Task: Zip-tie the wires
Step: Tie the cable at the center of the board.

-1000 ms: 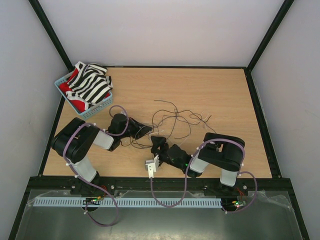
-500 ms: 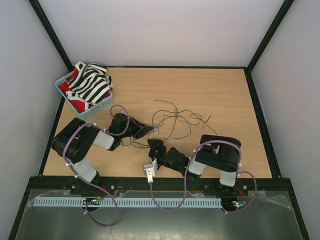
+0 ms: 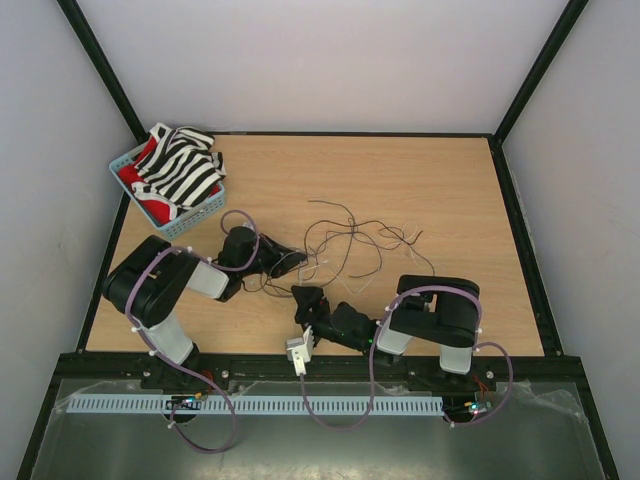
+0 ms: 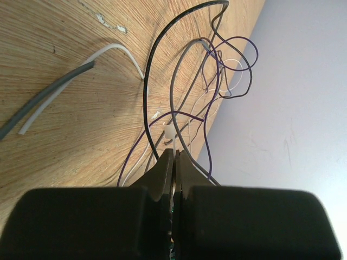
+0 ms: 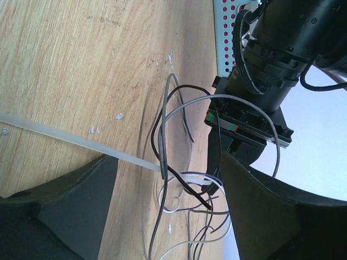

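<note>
The left fingers point(image 4: 165, 169) are pressed tightly together, and several thin strands of the wires point(image 3: 350, 240) are seen running into the seam at their tips. From those tips the wires are spread forward across the worktop point(image 3: 450, 180) in loose loops of black, grey, purple and whitish strands. A small white knob is seen among the strands just ahead of the tips.

The right fingers point(image 5: 260, 216) are held wide apart and low over the worktop, and nothing is gripped by them. A pale, see-through zip tie point(image 5: 65, 135) is held above the wood across the gap between them, and its far end is met by a black and a grey wire. Just beyond that crossing the wires are gathered at the tips of the left fingers, which are pointed towards the right ones.

Well beyond and to the left of the left fingers, a blue basket point(image 3: 195, 220) is filled with striped cloth point(image 3: 185, 170).
</note>
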`<state>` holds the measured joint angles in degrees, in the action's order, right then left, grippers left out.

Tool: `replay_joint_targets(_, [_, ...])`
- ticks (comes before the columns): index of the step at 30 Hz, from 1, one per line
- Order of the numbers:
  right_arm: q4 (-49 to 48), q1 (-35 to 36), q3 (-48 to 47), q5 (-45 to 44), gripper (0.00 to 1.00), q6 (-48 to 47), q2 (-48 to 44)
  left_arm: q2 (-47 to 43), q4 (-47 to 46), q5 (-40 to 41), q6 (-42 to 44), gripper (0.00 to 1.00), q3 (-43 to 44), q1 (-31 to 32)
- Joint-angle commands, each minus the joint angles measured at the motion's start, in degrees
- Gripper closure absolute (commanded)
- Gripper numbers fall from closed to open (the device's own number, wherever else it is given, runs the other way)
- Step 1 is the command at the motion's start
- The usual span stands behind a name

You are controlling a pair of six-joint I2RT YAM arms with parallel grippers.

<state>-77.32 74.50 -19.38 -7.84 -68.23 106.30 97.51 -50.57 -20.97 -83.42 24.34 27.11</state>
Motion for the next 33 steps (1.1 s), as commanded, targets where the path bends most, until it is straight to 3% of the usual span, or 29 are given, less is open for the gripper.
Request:
replay_joint_targets(1, [-1.2, 0.6, 0.3, 0.0, 0.15, -0.5, 1.0, -1.7, -0.1, 0.5, -0.7, 1.0, 0.8, 0.4])
replay_joint_targets(5, [-0.9, 1.8, -0.2, -1.4, 0.21, -2.3, 2.4, -1.7, -0.1, 0.3, -0.8, 1.0, 1.0, 0.4])
replay_joint_targets(10, [-7.3, 3.7, 0.2, -3.2, 0.25, -5.1, 6.4, -1.4, -0.1, 0.4, -1.1, 1.0, 0.9, 0.6])
replay_joint_targets(21, [-6.5, 4.7, -0.2, -1.5, 0.49, -5.0, 7.6, -0.8, -0.1, 0.4, -1.2, 1.0, 1.1, 0.9])
replay_joint_targets(27, [-6.1, 4.8, -0.4, -1.0, 0.69, -4.0, 7.7, -0.6, -0.2, 0.3, -1.3, 1.0, 1.2, 1.0])
replay_joint_targets(33, [-4.8, 4.9, -0.9, -0.5, 0.77, -1.8, 7.1, -0.6, -0.3, 0.0, -1.4, 1.0, 1.1, 1.0])
